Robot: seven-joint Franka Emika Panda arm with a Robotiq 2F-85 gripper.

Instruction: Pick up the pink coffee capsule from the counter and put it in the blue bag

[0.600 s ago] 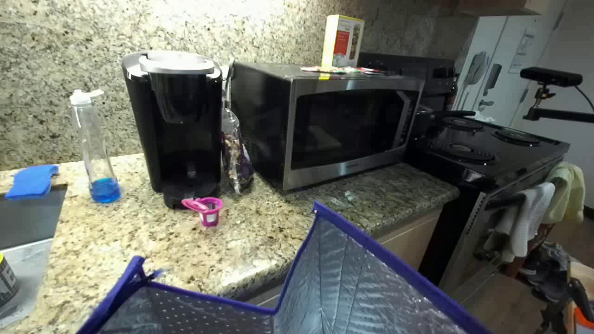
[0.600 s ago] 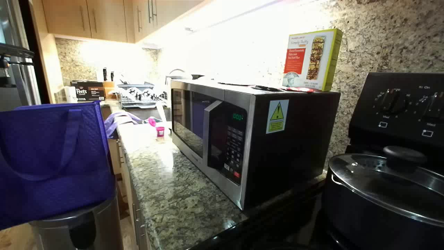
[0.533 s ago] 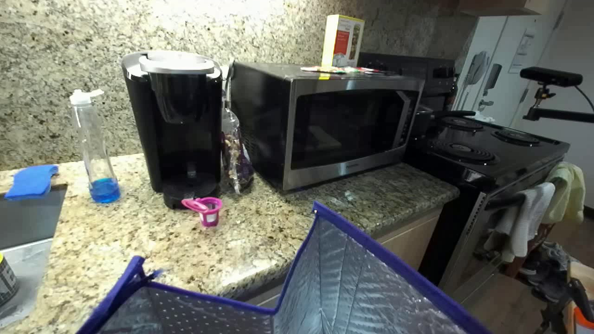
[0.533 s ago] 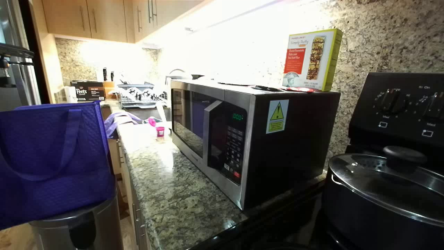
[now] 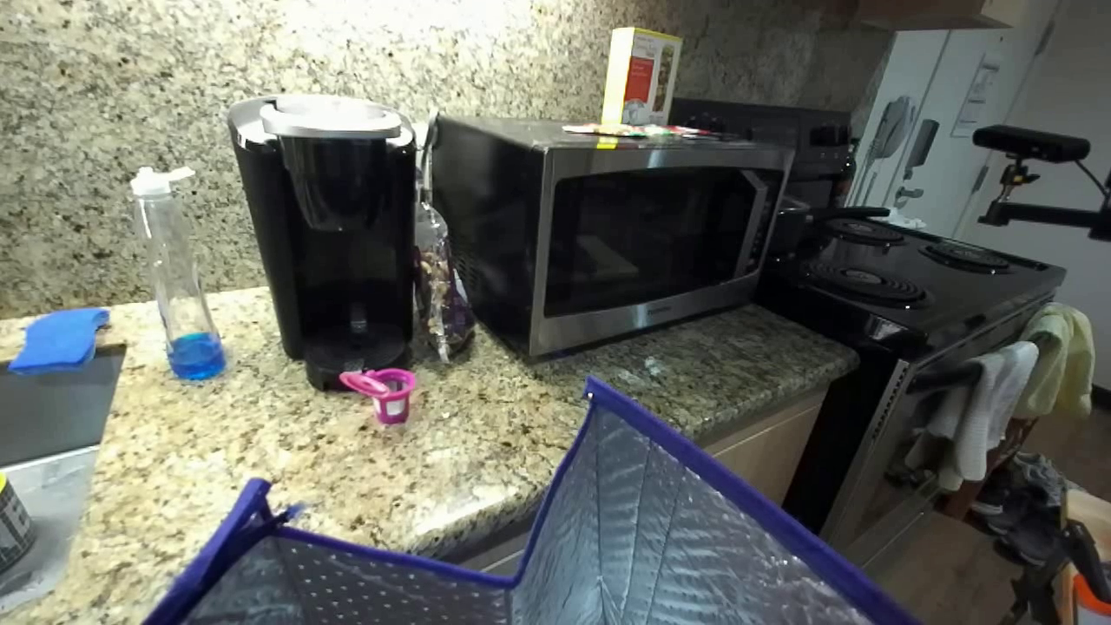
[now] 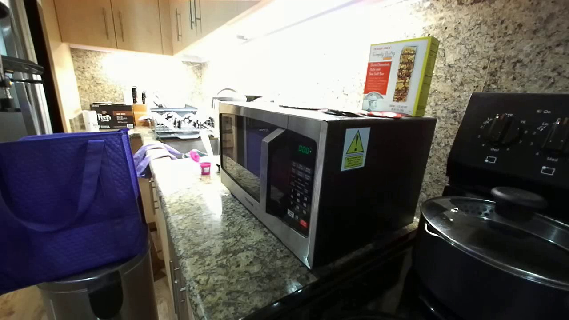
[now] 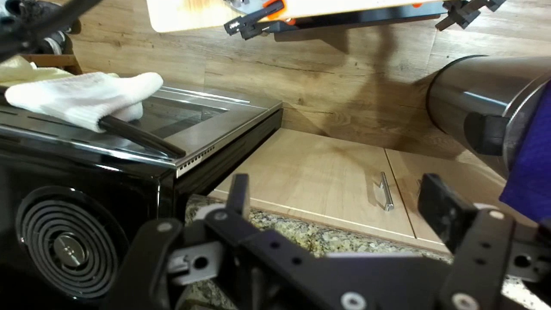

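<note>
A dark shape newly edges into an exterior view. The gripper, empty, fingers apart, is likely approaching; it must travel to the pink coffee capsule, well off.

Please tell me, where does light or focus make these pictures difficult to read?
In an exterior view, glare washes out part of the granite backsplash and the counter around the pink coffee capsule; in the wrist view, the fingers look slightly out of focus, and shadows darken part of the wooden floor.
</note>
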